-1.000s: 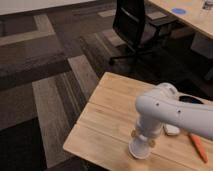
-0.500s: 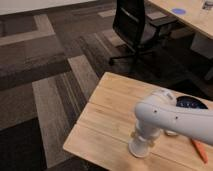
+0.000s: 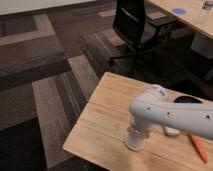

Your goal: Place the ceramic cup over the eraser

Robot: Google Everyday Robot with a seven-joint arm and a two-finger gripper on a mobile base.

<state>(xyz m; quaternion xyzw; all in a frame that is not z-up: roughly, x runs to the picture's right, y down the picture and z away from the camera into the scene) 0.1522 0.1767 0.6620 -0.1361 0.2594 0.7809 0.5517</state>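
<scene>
Near the front edge of the wooden table [image 3: 100,117], our arm [image 3: 170,112] bends down to the gripper [image 3: 136,134], which sits right on top of the ceramic cup [image 3: 134,141]. That cup is held above the tabletop directly under the gripper, touching it. We cannot make out the eraser with any certainty. Just right of the gripper, a pale block [image 3: 171,131] peeks out from beneath our arm, and farther right lies an orange carrot-like object [image 3: 199,148]. Behind the arm, away to the right, a dark blue bowl [image 3: 187,100] shows its rim. Well beyond the gripper, a black office chair [image 3: 135,27] stands on the striped carpet [image 3: 45,75].
</scene>
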